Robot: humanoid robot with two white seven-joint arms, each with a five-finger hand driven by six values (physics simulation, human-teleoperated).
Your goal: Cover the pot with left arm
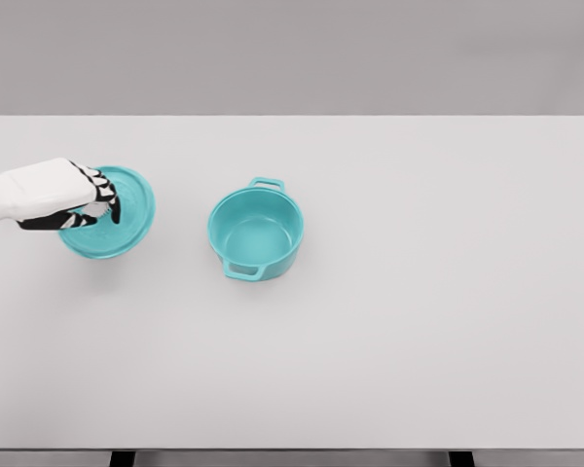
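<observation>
A broad white table (419, 341) fills nearly the whole head view, its matte top evenly lit and almost shadowless, with its far edge running straight across the upper part of the picture and a plain grey wall (292, 53) behind it. At the bottom edge two dark stubs of the table's frame (123, 458) peek out beneath the near rim, one toward 7 o'clock and one toward 5 o'clock. The teal pot (256, 232) stands upright a little left of the picture's centre, open and uncovered, its pale interior visible, one loop handle pointing toward 12 o'clock and the other toward 6 o'clock. Well apart from it, out at 9 o'clock from the pot, the matching teal lid (115, 216) lies on the tabletop near the left edge. The left hand (78, 199) comes in from the left border on a white forearm and sits over the lid's middle, its black-and-white fingers (109, 199) curled narrowly downward around the lid's small pale knob; they appear to pinch it, though whether the grip is fully closed cannot be told for sure. The lid looks slightly tilted, its right rim showing a thicker edge.
</observation>
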